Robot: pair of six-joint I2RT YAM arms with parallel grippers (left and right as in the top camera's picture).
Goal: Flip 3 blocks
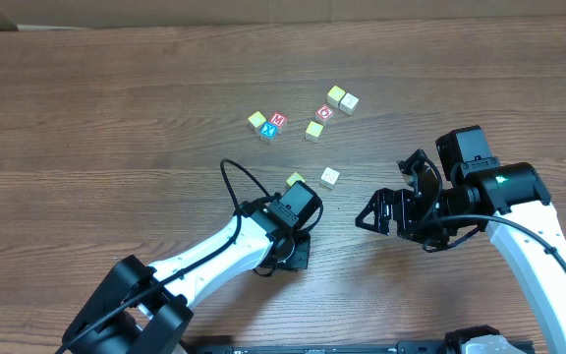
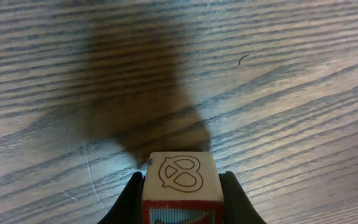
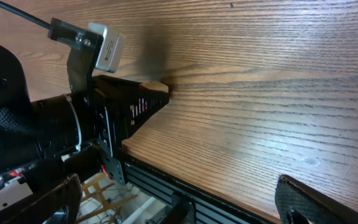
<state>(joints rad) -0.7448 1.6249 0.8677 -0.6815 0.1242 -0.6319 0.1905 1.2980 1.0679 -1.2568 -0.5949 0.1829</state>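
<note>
Block (image 2: 182, 180) pinched at tips of closed left fingers (image 2: 127, 202); shallow grip may slip mid-flip. Right fingers (image 3: 306, 202) wide open, empty.

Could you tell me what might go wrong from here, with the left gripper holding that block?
1. The left gripper pinches the pretzel-faced block by its sides, apparently above the table; it may slip, or land on the same face.
2. The white block lies close to that gripper in the overhead view; a swing could knock it.
3. The open right gripper hangs nearby; the arms could clash.
</note>
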